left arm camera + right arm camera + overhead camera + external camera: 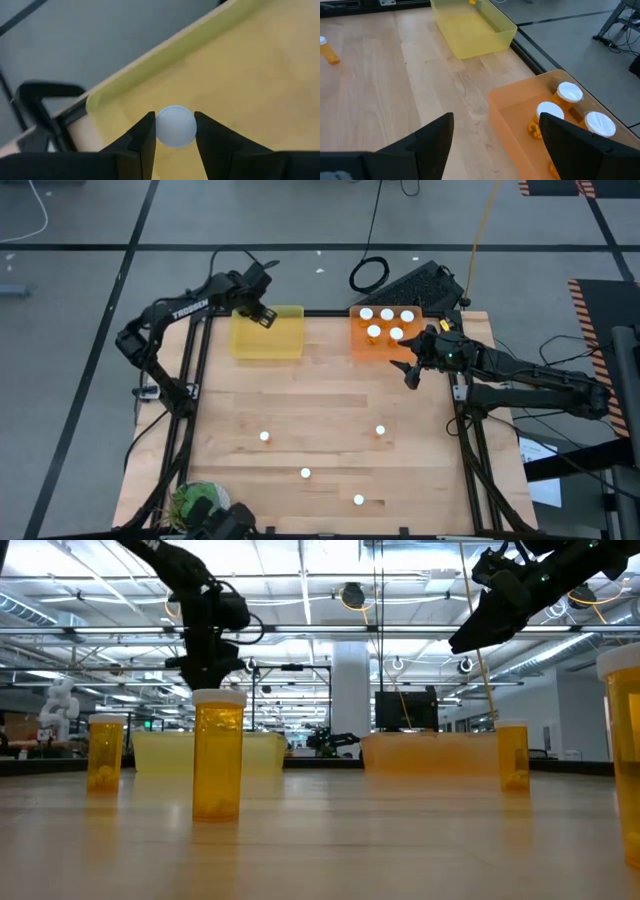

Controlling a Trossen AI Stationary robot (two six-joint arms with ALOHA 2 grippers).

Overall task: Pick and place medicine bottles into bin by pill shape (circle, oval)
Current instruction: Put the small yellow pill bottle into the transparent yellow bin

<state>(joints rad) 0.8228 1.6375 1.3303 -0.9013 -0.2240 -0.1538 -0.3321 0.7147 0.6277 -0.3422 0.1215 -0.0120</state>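
Note:
My left gripper (257, 313) hangs over the far left part of the yellow bin (267, 333), shut on a medicine bottle whose round white cap (175, 126) shows between the fingers. My right gripper (410, 370) hovers open and holds nothing, by the near right corner of the orange bin (360, 345), which holds several white-capped bottles (568, 93). Several more amber bottles stand upright on the wooden table, among them one (265, 436) at mid left, one (380, 430) at mid right and one (305, 473) nearer the front. My left gripper pinches the bottle at its white cap (162, 129), one finger on each side of the cap's rim. The fingers point down from above. The bottle is lifted clear over the yellow bin's floor (240, 75); its body is hidden under the cap.
A fourth bottle (358, 500) stands near the table's front edge. A dark metal frame (190, 380) runs along the table's sides. Bare wood lies between the two bins and the standing bottles. A black keyboard-like device (420, 283) lies beyond the far edge.

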